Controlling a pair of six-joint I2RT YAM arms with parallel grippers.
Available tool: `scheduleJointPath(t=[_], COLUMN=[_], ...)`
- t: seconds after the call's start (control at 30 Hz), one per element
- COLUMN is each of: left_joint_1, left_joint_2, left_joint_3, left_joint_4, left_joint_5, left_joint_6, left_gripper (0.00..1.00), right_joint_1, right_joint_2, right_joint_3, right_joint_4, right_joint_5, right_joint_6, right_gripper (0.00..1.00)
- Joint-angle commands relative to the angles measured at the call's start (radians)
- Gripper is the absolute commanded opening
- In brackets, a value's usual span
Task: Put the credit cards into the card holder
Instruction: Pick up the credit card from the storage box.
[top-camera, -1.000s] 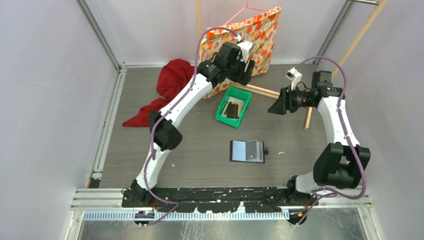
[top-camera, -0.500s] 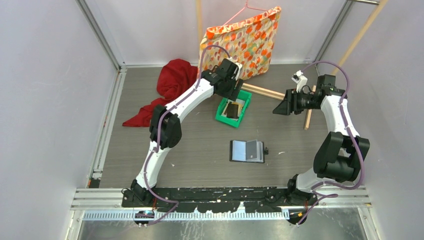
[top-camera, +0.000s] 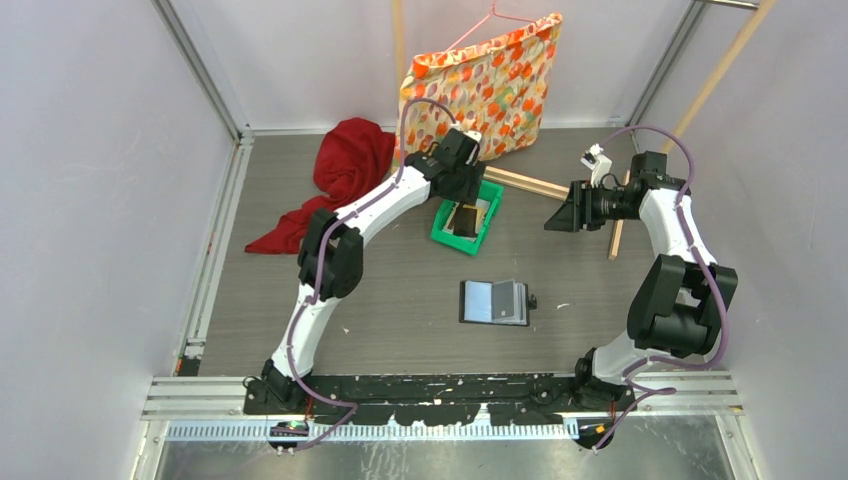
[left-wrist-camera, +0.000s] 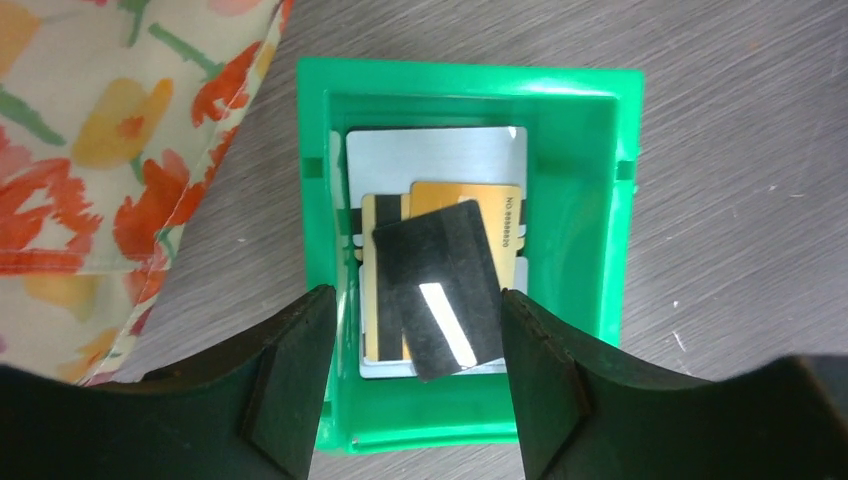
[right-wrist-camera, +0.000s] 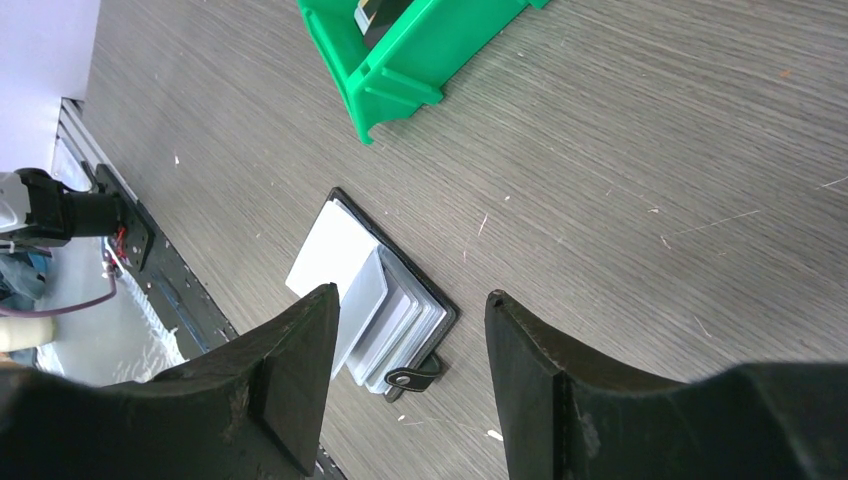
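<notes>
From above, the left pincer (top-camera: 462, 195) hangs over the green tray (top-camera: 440, 228), which sits on the table (top-camera: 400, 300) toward the middle of its far edge. The credit cards (top-camera: 466, 218) lie inside the tray. The card holder (top-camera: 494, 302) lies open nearer the near edge, well apart from the tray. The right pincer (top-camera: 556, 215) is held off toward the right edge, over bare table, near the wooden sticks (top-camera: 525, 183). A red cloth (top-camera: 340, 165) and a flowered bag (top-camera: 490, 80) lie by the far edge.

In the left wrist view the left pincer (left-wrist-camera: 415, 310) is released and empty, its jaws spread on either side of the pile. A black card (left-wrist-camera: 435, 300) lies tilted on top, over two gold cards (left-wrist-camera: 465, 200) and a silver card (left-wrist-camera: 430, 155). The tray wall (left-wrist-camera: 612, 200) stands close on both sides. The step in hand looks like picking the top card. It would be best to come straight down, keep both fingers inside the walls, and catch the black card by its long edges so that only one card lifts.

In the right wrist view the right pincer (right-wrist-camera: 410, 300) is also released and holds nothing. It looks down on the card holder (right-wrist-camera: 395, 305), whose pages are fanned and whose snap tab (right-wrist-camera: 405, 378) points toward the right edge. It seems well placed to steady the holder while a card goes in.
</notes>
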Motion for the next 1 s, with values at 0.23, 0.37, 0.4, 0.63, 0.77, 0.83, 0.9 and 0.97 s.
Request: scheduleJointPath(t=[0.23,0.37,0.4,0.63,0.77,0.83,0.9,0.97], left_joint_1=[-0.050,-0.084,-0.093,-0.122,-0.118,-0.118,-0.118,-0.118], left_joint_2=[-0.014,-0.042,-0.049,-0.032,0.028,0.040,0.041,0.042], left_joint_3=[0.004,-0.015,-0.020,-0.007,0.036,0.033,0.032,0.029], left_joint_4=[0.060,0.084,0.093,0.079,0.024,0.025,0.027,0.032], left_joint_5=[-0.210,-0.279,-0.296,-0.359,-0.365,-0.362,-0.367,-0.374], left_joint_6=[-0.128,-0.102,-0.092,-0.065,-0.087,-0.095,-0.100,-0.103], left_gripper=[0.61,0.61,0.61,0.57,0.57,0.57,0.57,0.57], right_joint_1=[-0.001,-0.001,-0.001,-0.001,-0.001,-0.001,-0.002,-0.001], right_joint_2=[0.004,0.009,0.010,0.010,0.012,0.014,0.017,0.021], right_joint_3=[0.013,0.015,0.014,0.014,0.013,0.015,0.015,0.017], right_joint_4=[-0.005,-0.007,-0.007,-0.009,-0.009,-0.009,-0.010,-0.014], right_joint_5=[-0.009,-0.011,-0.011,-0.013,-0.013,-0.013,-0.013,-0.013], right_joint_6=[-0.012,-0.013,-0.013,-0.015,-0.014,-0.014,-0.015,-0.019], right_gripper=[0.60,0.60,0.60,0.59,0.59,0.59,0.59,0.59])
